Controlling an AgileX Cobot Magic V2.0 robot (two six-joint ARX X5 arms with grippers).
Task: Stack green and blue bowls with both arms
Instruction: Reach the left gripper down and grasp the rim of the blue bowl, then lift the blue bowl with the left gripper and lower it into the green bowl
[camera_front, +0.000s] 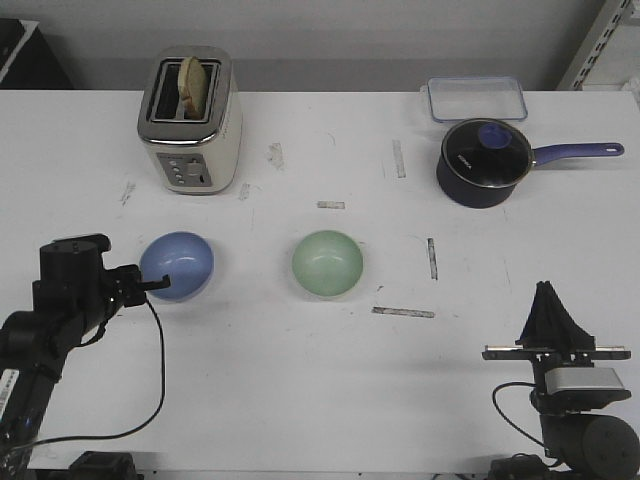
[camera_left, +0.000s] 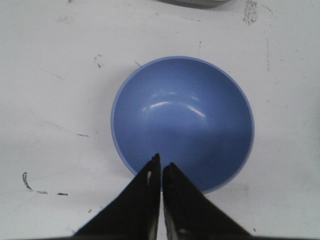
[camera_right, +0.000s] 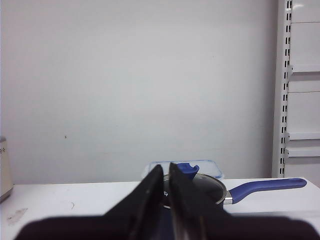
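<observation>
Blue bowl (camera_left: 182, 122) under lowered left pincer (camera_left: 161, 167), tips nearly together at its rim.

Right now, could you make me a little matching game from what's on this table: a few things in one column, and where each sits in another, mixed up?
Things:
1. blue bowl
2. green bowl
3. saucepan
4. toaster

Places:
A. far right of the table, beside a clear plastic container
B. far left of the table, with a slice of bread in it
C. at the left gripper, its jaws nearly closed at the rim
D. middle of the table, alone, with no arm near it

Pairs: 1-C, 2-D, 3-A, 4-B
</observation>
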